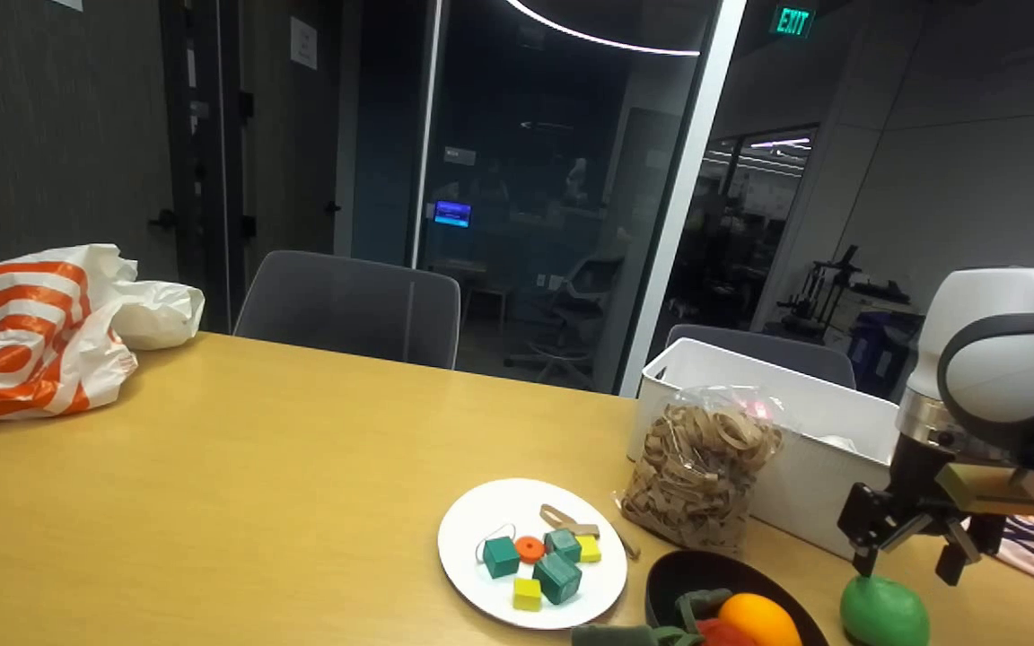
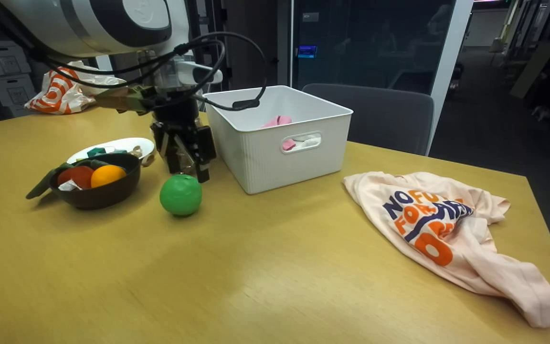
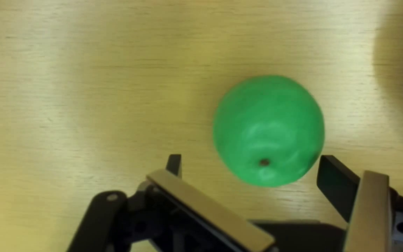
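The claw (image 1: 907, 563) is hanging spread here, gripping nothing, and we're seeing it best in the wrist view: the green fruit (image 2: 180, 195) is lying within the gap's width, crowding the finger (image 3: 338, 187) on that view's right and leaving more room opposite. It's sitting just lower than the tips, looking round, showing no clear long axis. It's resting on the worktop (image 2: 256, 267) beside the dark bowl (image 2: 112, 193), well in from the corner nearest the printed cloth (image 2: 428, 224). And the arm (image 1: 1002, 314) is reaching over from above, pointing downward.
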